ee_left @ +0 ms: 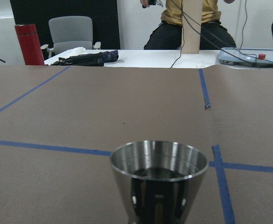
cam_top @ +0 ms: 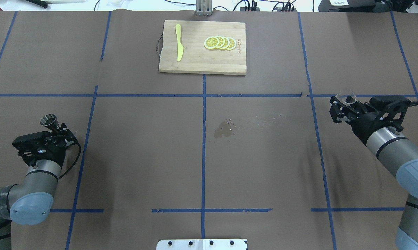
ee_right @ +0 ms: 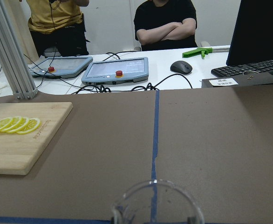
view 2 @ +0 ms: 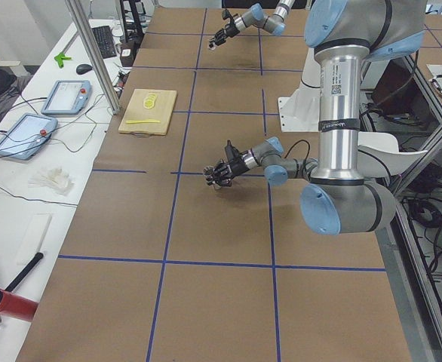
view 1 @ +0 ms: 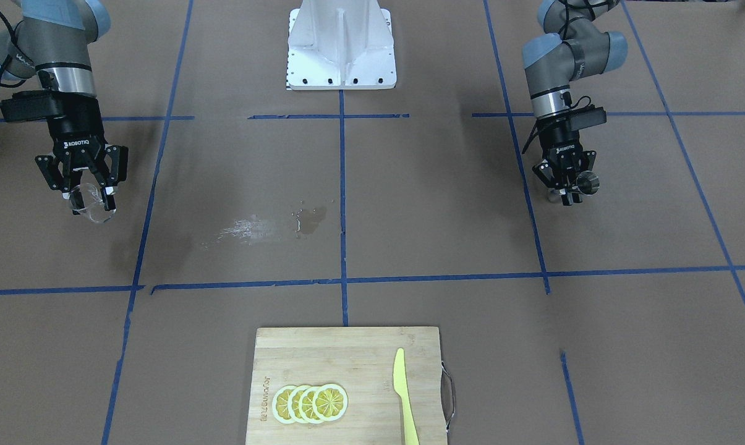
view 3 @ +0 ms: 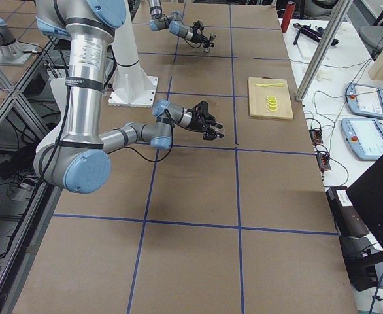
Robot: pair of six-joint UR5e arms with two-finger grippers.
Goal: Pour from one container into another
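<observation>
The silver metal jigger [cam_top: 49, 121] is on the table's left side, upright, with my left gripper [cam_top: 58, 130] shut on its waist. In the left wrist view its open upper cone [ee_left: 159, 173] fills the bottom centre. The front-facing view shows the jigger [view 1: 588, 183] at the right. The clear glass cup [cam_top: 346, 97] is far off on the right side, and my right gripper [cam_top: 341, 108] is shut on it. It looks tipped in the front-facing view [view 1: 91, 204], and its rim [ee_right: 157, 205] shows at the bottom of the right wrist view.
A wooden cutting board [cam_top: 195, 62] with lemon slices [cam_top: 220, 42] and a yellow knife [cam_top: 179, 41] lies at the far middle. A wet spill [cam_top: 223, 130] marks the paper near the centre. The white robot base [view 1: 342, 43] is at the near edge.
</observation>
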